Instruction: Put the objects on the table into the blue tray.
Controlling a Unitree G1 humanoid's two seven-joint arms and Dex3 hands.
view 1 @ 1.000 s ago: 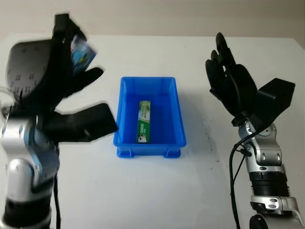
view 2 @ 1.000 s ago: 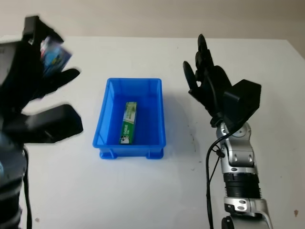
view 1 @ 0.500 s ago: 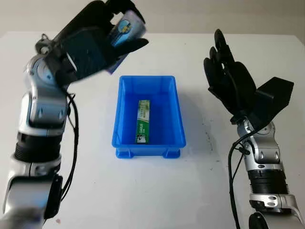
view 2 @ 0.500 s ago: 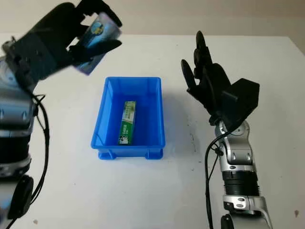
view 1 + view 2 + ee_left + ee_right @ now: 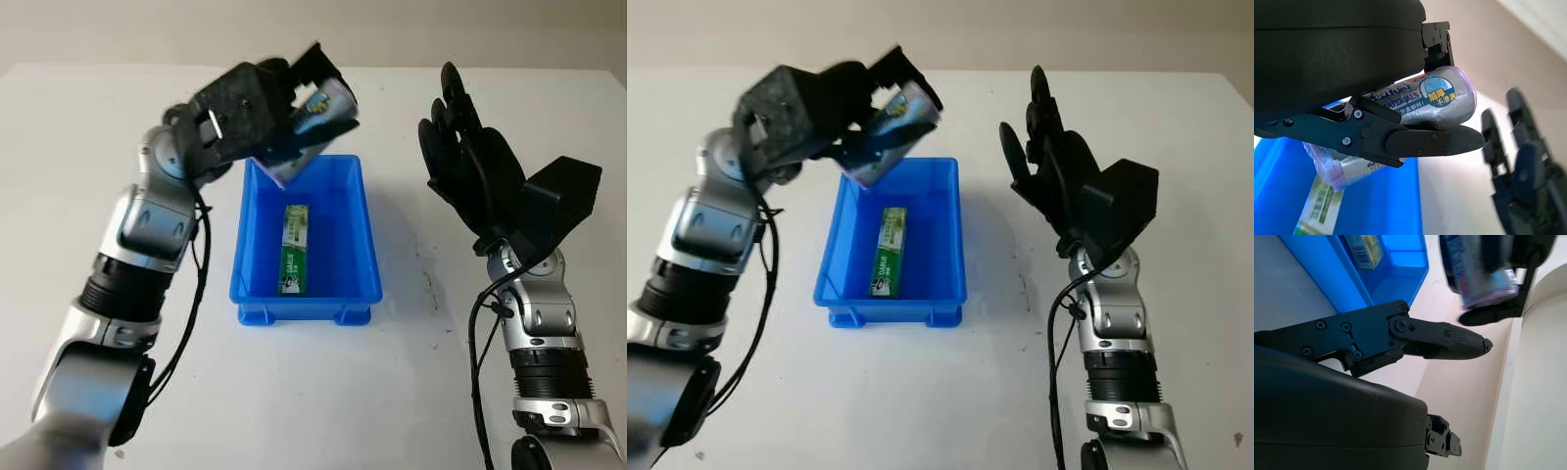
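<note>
Left hand [image 5: 257, 116] clamped on a lavender plastic-wrapped roll [image 5: 315, 119], held tilted in the air above the far end of the blue tray [image 5: 364, 257]. Inside the tray, a green box [image 5: 296, 250] lying lengthwise on the floor. Right hand [image 5: 472, 171] open, raised over the tabletop [image 5: 313, 392] right of the tray.
</note>
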